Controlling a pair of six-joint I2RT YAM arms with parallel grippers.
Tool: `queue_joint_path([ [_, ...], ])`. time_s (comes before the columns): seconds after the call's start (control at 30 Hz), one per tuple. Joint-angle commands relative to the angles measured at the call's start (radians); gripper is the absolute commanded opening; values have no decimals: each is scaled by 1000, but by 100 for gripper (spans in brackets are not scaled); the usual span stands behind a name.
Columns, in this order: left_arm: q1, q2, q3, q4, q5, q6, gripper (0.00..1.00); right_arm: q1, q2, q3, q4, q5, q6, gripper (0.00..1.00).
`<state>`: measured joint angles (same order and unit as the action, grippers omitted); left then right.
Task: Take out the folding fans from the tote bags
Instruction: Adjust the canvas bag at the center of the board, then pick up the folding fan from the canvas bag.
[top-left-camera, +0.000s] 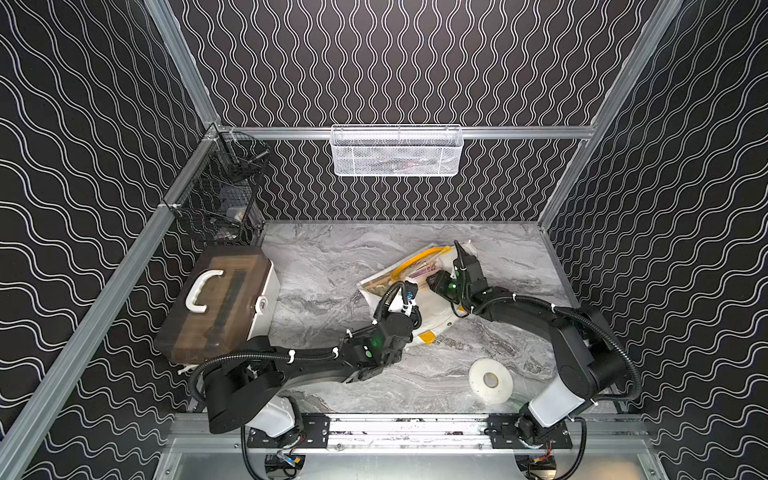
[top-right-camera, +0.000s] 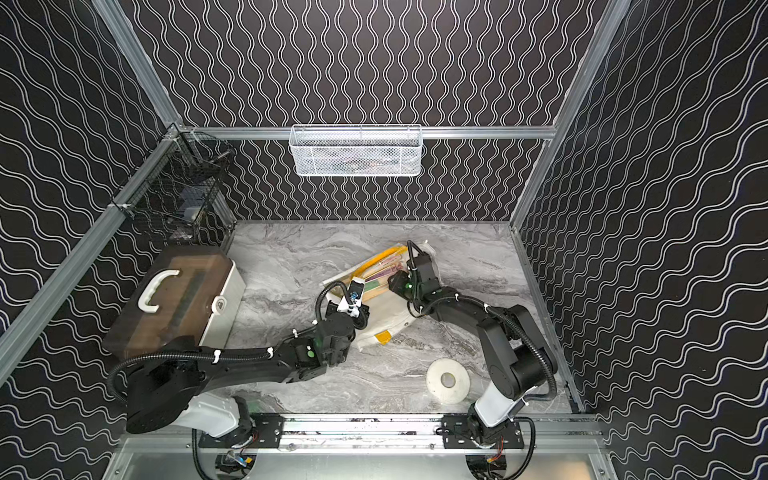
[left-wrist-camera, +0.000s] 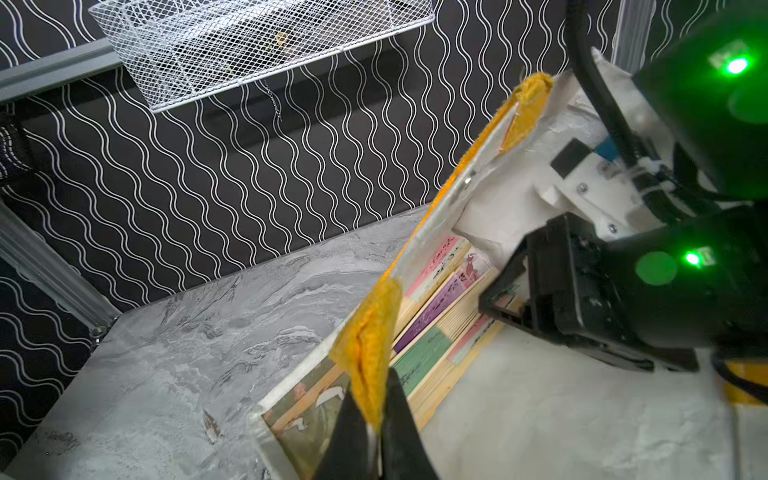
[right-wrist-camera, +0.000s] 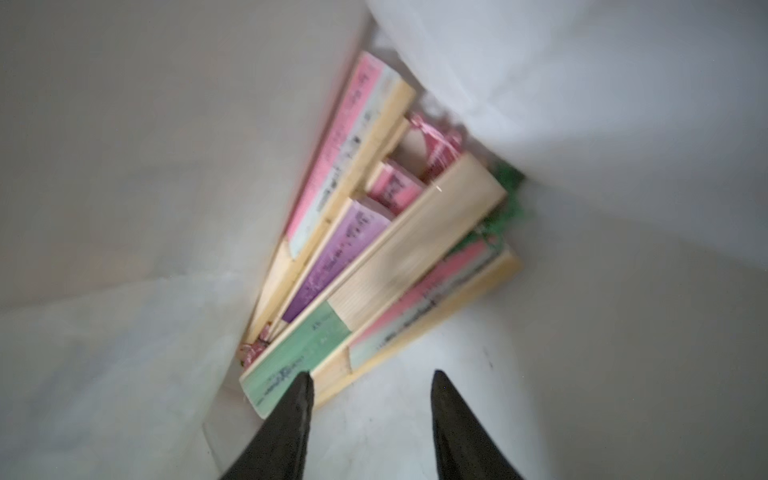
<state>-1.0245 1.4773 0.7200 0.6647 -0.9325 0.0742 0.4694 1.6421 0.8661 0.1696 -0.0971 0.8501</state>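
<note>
Right wrist: bag (right-wrist-camera: 124, 174) closely around fans (right-wrist-camera: 374, 257)

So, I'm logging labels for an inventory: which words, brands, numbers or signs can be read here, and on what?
Nothing reads clearly.
Folding fans: dark ink script along the pink, purple and green folds, too blurred to read.
Box: round emblem on its front, too small to read.
Tote bag: brownish picture print, no lettering visible.
</note>
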Motion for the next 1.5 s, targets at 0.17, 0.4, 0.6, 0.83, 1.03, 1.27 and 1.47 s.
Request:
queue_joint_path([
  [0.17,-2,-15,0,-22,-73,-37,0,84,-54,-105,154,96,143,45],
  [0.4,-2,-24,32,-120,-82,-84,0,84,67,-179,431,94,253,43],
  [0.6,-5,-27,26,-112,-68,-81,0,83,142,-203,604,98,303,43],
  [0.83,-6,-30,14,-95,-60,-70,0,58,208,-205,739,110,311,46],
  [1.03,-6,-21,19,-88,-67,-50,0,21,274,-193,804,65,360,40],
  [1.27,-5,-8,17,-88,-69,-57,0,21,269,-213,892,47,341,29],
  [1.47,-6,-3,20,-91,-66,-61,0,19,290,-198,886,40,362,18],
])
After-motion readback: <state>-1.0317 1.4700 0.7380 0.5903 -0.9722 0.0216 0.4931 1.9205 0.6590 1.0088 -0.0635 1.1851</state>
